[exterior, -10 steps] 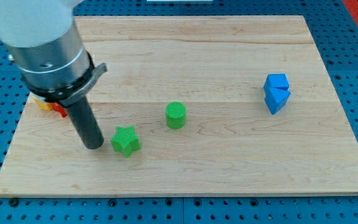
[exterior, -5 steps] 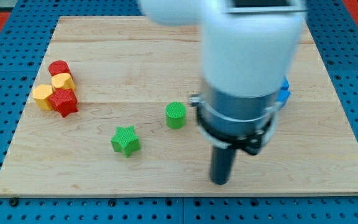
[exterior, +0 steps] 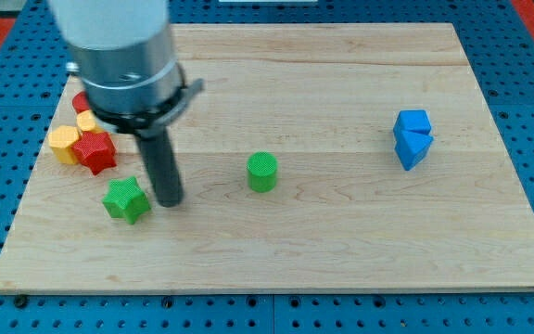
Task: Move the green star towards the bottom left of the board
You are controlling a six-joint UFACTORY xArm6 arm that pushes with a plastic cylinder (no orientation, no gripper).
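Note:
The green star [exterior: 125, 199] lies on the wooden board [exterior: 341, 241] at the view's lower left, below a cluster of red and yellow blocks. My tip [exterior: 169, 200] stands right beside the star on its right side, touching or nearly touching it. The rod rises from there into the grey and white arm body at the view's top left.
A green cylinder [exterior: 261, 172] stands near the middle of the board. A red star [exterior: 95, 150], a yellow block [exterior: 62, 144], another yellow block [exterior: 85, 122] and a partly hidden red block [exterior: 80, 101] cluster at the left. Two blue blocks [exterior: 412, 137] sit at the right.
The green star has moved left, from about the lower middle-left to closer under the red and yellow cluster. My tip swung from the star's left, over to the right, and back to its right side.

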